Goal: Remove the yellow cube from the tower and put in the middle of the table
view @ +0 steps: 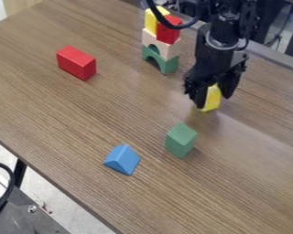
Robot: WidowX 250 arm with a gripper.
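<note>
Watching for snags & slips

Clasping yellow block (212, 97), prob. the task's cube, in black gripper (214, 101), low over table (106, 109), just off from tower (160, 51). Unable to tell if touching wood or slightly above. Worth noting: 2nd yellow block (151, 22) up on tower beside red cube (168, 30), so poss. mix-up re: which to shift.

Main risk: black cable (168, 23) crossing tower top in view, depth unclear; poss. snagging & toppling of top blocks w/ any wide swing, esp. given arches (162, 45) underneath. Next: tipping or rolling of held block on release, b/c of too much height or tilt. Also poss.: nudging green block (181, 140) by overshooting twd near side.

Far edge close behind tower, so little margin for a shove that way. Near edge just past blue wedge (122, 159). Best open room: mid-table, btwn tower, red block (76, 62), blue wedge & green block. Prob. needed: short, low sideways move, then gentle set-down & straight lift, w/ cable well apart from tower.
</note>
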